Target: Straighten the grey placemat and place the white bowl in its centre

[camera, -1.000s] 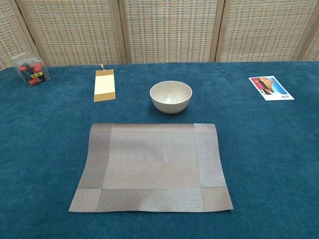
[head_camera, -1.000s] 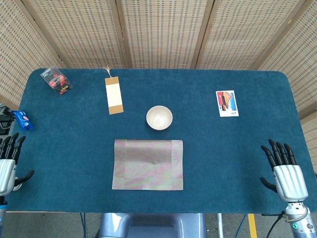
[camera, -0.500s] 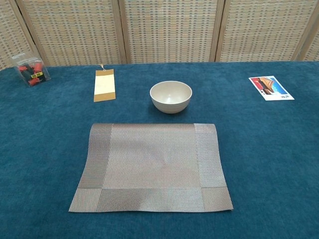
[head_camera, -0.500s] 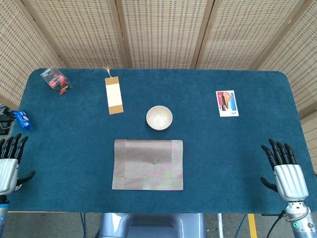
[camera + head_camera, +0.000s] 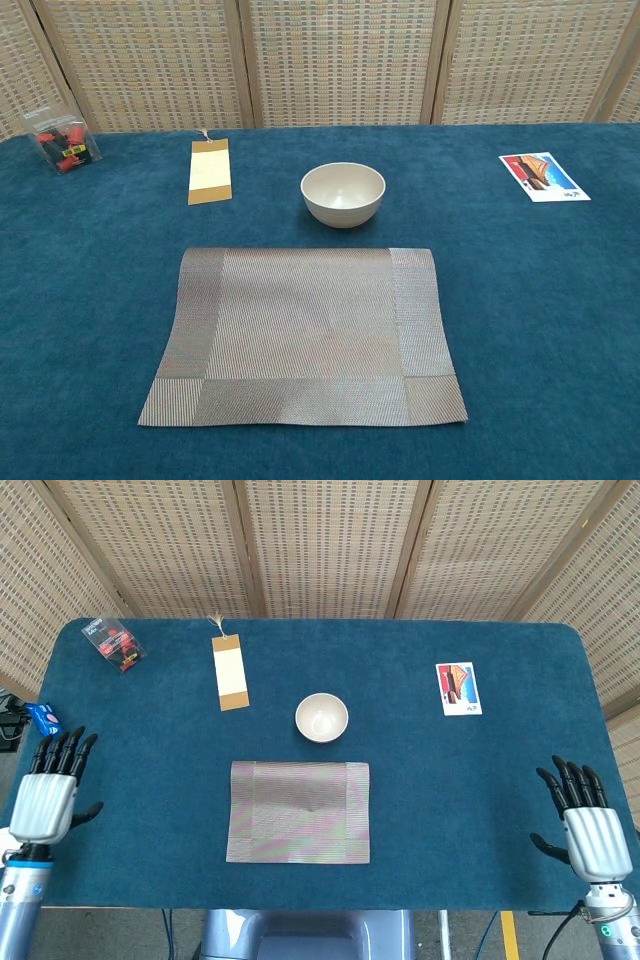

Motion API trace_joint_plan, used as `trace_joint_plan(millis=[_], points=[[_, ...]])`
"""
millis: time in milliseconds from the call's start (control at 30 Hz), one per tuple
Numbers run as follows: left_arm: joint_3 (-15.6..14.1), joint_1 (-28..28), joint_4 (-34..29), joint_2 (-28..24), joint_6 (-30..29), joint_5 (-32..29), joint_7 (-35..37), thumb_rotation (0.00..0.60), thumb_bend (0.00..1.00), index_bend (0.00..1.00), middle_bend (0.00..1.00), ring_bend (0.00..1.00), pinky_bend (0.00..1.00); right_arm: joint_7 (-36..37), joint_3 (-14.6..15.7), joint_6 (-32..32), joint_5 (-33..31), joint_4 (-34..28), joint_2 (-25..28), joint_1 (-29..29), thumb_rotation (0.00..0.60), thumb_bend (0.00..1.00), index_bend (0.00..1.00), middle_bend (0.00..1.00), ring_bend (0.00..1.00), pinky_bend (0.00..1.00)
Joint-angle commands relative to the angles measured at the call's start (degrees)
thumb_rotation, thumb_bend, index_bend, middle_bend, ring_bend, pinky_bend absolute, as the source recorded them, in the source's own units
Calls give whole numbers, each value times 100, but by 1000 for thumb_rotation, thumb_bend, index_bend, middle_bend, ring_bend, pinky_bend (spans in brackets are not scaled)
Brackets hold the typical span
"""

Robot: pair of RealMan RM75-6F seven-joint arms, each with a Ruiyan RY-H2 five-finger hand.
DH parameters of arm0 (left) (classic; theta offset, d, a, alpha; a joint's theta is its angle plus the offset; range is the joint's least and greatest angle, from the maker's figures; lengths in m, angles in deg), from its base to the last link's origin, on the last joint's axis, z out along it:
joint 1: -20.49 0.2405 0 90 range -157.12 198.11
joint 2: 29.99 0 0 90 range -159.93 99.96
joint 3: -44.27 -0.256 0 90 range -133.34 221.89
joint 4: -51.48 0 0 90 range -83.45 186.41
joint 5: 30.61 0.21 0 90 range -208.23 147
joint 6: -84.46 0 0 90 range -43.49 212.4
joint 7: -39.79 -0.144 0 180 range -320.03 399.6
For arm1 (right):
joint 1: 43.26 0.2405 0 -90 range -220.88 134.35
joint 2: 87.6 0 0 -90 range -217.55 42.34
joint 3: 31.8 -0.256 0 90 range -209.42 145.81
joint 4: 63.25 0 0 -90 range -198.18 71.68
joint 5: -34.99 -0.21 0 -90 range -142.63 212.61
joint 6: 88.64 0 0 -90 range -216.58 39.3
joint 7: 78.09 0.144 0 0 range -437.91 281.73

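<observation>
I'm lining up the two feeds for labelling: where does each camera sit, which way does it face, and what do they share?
Head view: high above the near table edge, looking steeply down on the whole blue table; the left hand and right hand show at the near corners, fingers spread, holding nothing.
Chest view: lower, looking forward across the table toward the wicker screen; no part of the robot shows.
Shared: grey placemat, white bowl, bookmark, postcard.

A rectangular table covered in blue carpet-like cloth is carrying a grey woven placemat at centre, a white round bowl just beyond it at twelve o'clock, a cream-and-tan paper bookmark at eleven, a clear packet of red items further at ten, and a colourful picture card at two.
</observation>
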Motion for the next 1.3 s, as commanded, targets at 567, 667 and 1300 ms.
trace_joint_plan(millis=[567,667,1300], points=[[1084,-2408,602,1629,2181,-1219,-1812,600,254,269,0,0,0,702,-239,165,-484,1,318,15,600,49,149,0,0,0],[1234,-2761,882,1958,2396,-1472,-1984,600,255,286,0,0,0,841,-275,182,-540,4,375,14,600,49,148,0,0,0],[1450,-4660,3645,3976,3353,-2439,-2184,600,264,378,0,0,0,1436,-403,450,-881,123,585,40,600,49,150,0,0,0]])
